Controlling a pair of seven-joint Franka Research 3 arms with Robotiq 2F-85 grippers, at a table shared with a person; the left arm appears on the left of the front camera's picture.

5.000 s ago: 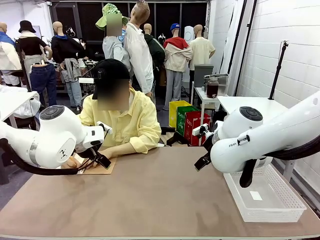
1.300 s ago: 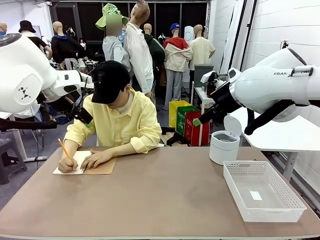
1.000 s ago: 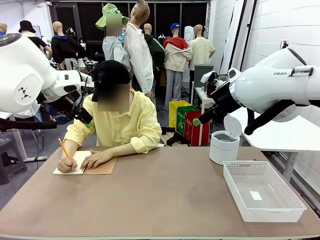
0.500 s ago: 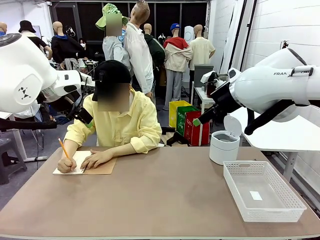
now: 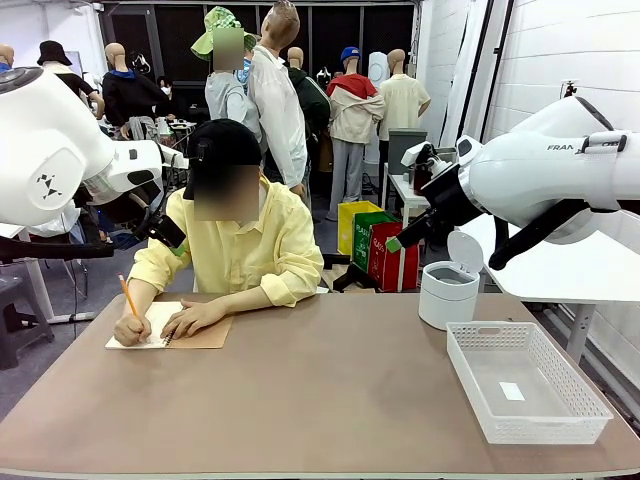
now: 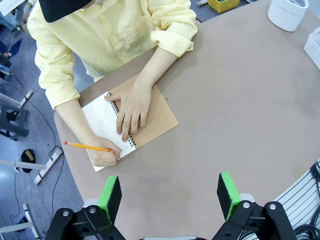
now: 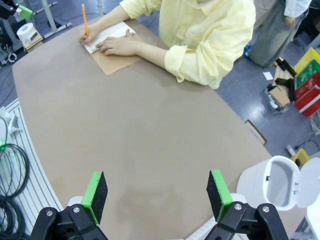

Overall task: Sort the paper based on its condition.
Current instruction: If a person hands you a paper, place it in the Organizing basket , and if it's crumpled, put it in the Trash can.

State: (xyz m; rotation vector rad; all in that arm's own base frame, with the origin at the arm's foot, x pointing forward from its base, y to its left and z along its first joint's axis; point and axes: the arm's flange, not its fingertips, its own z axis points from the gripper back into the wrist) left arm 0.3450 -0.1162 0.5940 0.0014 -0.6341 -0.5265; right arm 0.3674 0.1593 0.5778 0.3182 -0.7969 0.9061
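Loose paper is out of view. A person at the far left of the table writes with an orange pencil on the white page of a tan-covered spiral notebook, other hand flat on it. In the left wrist view, notebook and pencil lie far below. My left gripper hangs high at the left, near the person's shoulder, and is open with nothing between its pads. My right gripper is raised at the right and open over bare brown table.
A white mesh basket stands at the table's right front, with a small white slip on its floor. Behind it is a white round bin with its lid up, also seen in the right wrist view. Cables run below the near edge.
Five seconds ago both arms hung low over the table; now both are raised high and have held still for the last second. The person keeps writing.
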